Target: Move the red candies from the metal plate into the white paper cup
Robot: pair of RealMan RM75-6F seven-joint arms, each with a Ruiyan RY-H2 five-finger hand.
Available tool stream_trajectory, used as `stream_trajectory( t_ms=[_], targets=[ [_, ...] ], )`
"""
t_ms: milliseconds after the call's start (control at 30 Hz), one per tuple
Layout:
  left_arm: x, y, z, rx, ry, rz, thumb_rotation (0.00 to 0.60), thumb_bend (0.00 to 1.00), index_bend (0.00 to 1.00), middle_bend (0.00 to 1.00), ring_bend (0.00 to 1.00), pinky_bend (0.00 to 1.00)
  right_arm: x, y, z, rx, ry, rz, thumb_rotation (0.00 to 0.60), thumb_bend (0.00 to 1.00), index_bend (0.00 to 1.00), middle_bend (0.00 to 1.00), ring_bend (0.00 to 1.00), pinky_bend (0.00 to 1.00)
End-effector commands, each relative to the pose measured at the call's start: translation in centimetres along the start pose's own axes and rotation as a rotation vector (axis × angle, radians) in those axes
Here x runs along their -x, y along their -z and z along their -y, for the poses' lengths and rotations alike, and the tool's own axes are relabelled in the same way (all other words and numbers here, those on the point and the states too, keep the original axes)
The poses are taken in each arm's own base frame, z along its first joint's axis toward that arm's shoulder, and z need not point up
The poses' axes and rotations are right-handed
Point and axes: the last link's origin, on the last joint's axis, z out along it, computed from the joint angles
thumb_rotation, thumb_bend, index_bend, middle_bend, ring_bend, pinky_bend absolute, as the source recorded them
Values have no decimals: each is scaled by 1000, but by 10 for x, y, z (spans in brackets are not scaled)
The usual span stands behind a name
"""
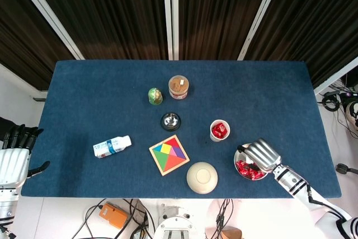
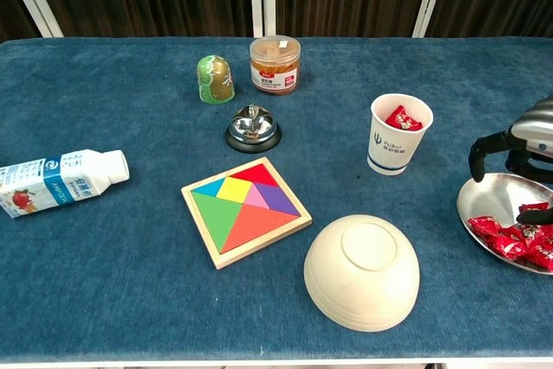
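The white paper cup stands right of centre with red candies inside it. The metal plate lies near the front right edge and holds several red candies. My right hand hovers low over the plate with its fingers curled downward above the candies; nothing shows in its grasp. My left hand rests off the table's left edge, fingers apart and holding nothing.
An upturned cream bowl sits just left of the plate. A tangram puzzle, service bell, green egg toy, snack jar and milk bottle spread across the middle and left.
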Motion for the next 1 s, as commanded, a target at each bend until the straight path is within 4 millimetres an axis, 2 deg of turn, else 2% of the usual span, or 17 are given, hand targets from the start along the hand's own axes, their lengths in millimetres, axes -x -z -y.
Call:
stream_trajectory(
  t_ms=[33, 367, 633, 800, 900, 1000],
  targets=[
    [-1, 1, 1, -3, -1, -1, 600, 0, 171, 154, 38, 0, 5, -3, 3, -10, -7, 19, 600, 327, 492, 936, 1000, 1000],
    [0, 3, 3, -12, -2, 2, 600, 0, 171, 154, 37, 0, 13, -10, 6, -23, -14, 50, 600, 347, 521, 936, 1000, 1000],
    [1, 3, 4, -13, -1, 2, 600, 0, 171, 154, 37, 0, 17, -12, 5, -20, -11, 59, 600, 516, 578, 936, 1000, 1000],
    [1, 4, 5, -15, 0, 1, 600, 0, 171, 154, 38, 0, 16, -13, 5, -17, -15, 50, 600, 579, 597, 936, 1000, 1000],
    [1, 4, 6, -17, 2, 1, 600, 0, 171, 154, 38, 0, 9, -13, 1, -11, -12, 20, 600, 595, 608, 936, 1000, 1000],
    [1, 4, 5, -14, 2, 2, 600, 0, 171, 154, 37, 0, -11, -14, -4, 6, -24, -70, 600, 595, 609, 936, 1000, 1000]
  ],
)
